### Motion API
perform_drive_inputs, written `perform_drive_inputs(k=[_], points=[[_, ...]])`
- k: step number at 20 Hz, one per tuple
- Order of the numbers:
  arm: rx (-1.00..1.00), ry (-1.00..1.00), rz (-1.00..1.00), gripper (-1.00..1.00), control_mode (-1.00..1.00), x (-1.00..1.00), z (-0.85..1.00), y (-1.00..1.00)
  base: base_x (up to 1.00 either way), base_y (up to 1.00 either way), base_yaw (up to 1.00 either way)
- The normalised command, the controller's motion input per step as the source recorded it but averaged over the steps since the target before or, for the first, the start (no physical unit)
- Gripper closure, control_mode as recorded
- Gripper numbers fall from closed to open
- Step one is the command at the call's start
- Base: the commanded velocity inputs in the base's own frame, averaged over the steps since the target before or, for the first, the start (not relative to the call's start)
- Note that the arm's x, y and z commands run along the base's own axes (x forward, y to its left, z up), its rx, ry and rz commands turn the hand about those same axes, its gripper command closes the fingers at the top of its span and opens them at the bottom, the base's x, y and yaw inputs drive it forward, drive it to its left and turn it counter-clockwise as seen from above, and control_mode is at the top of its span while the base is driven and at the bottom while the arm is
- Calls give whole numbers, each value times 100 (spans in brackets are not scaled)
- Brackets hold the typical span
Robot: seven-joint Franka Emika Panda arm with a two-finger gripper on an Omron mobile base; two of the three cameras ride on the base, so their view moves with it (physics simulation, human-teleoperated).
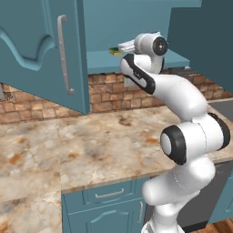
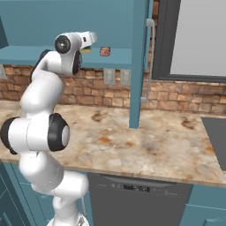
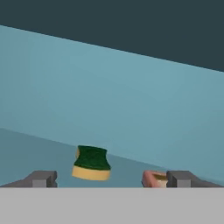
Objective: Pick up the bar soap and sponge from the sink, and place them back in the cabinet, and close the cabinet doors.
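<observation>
We read the gripper (image 3: 112,178) as released: in the hand view its 2 dark fingertips (image 3: 43,178) stand wide apart with nothing between them. It sits up inside the cabinet (image 1: 136,27), just above the teal shelf (image 1: 102,61).

The sponge (image 3: 91,163) lies on that shelf, ahead of the fingertips and a bit toward the left one, apart from both. Green face up, yellow layer under, and it looks slightly tilted toward the camera. From the left base view we see its yellow-green edge (image 1: 114,51) just beside the hand. The bar soap (image 3: 154,178) is on the same shelf, pinkish-brown, right against the inner side of the right fingertip in the hand view; we cannot tell if it touches. In the right base view it sits as a small block (image 2: 105,51) near the hand, beside the sponge.

Handling, as we judge it: the sponge is light and soft and would squash under a hard pinch, so take it across the short sides, low on the yellow layer. The soap is stiff, smooth and likely slippery; grip the 2 flat long faces at mid-length.

Both items look placed, so what is left looks like the cabinet doors. The left door (image 1: 41,50) stands open, its silver bar handle (image 1: 63,54) facing us; the right door (image 2: 139,62) is edge-on, also open. Those are rigid and hinged, best pushed near the handle side.
</observation>
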Motion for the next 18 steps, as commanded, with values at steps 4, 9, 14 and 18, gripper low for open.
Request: perform_drive_inputs(k=[4, 9, 14, 18], points=[[0, -11, 0, -100, -100, -69, 8, -16, 0, 0, 0], [0, -12, 0, -100, -100, -74, 11, -16, 0, 0, 0], [0, -13, 0, -100, -100, -70, 5, -20, 0, 0, 0], [0, -14, 0, -100, -100, -66, 1, -25, 0, 0, 0]])
